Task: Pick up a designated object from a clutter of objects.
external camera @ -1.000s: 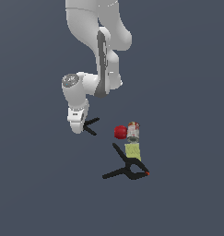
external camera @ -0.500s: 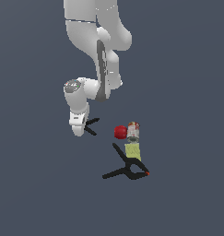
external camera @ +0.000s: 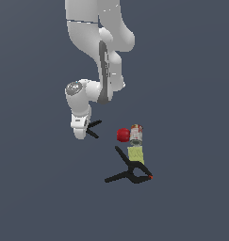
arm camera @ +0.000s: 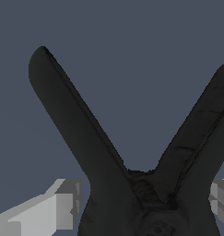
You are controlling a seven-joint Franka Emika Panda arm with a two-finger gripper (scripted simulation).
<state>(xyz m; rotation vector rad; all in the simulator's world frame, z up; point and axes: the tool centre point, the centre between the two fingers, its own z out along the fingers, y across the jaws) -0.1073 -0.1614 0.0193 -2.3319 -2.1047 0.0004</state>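
Found the small black clamp [external camera: 93, 128] flat on the table [external camera: 191, 94], toward the exterior view's left, directly under the lowered wrist and well apart from the rest of the clutter. Saw the red ball [external camera: 123, 135], the red-and-white can and the larger clamp [external camera: 132, 173] with its orange tip grouped off to the exterior view's right, the ball just beside the can.

In the wrist view, filled most of the frame with the small clamp [arm camera: 141, 193]: two thin flat handles splayed into a V, meeting at a thick pivot block, matte black with a slightly rough, moulded look. Caught the grey, blocky fingers [arm camera: 58, 207] one on either side of that pivot block, very close to it. Could not tell whether the jaws were already pressing on it or were a hair short of contact.

Judged the clamp light, stiff and hard, probably plastic, not fragile and not especially slippery. Judged the pivot block the best place to take hold: thickest, near the balance point, with roughly parallel flanks. Expected the tapering handles to twist or slide out under a squeeze, so reckoned a grip out there risky.
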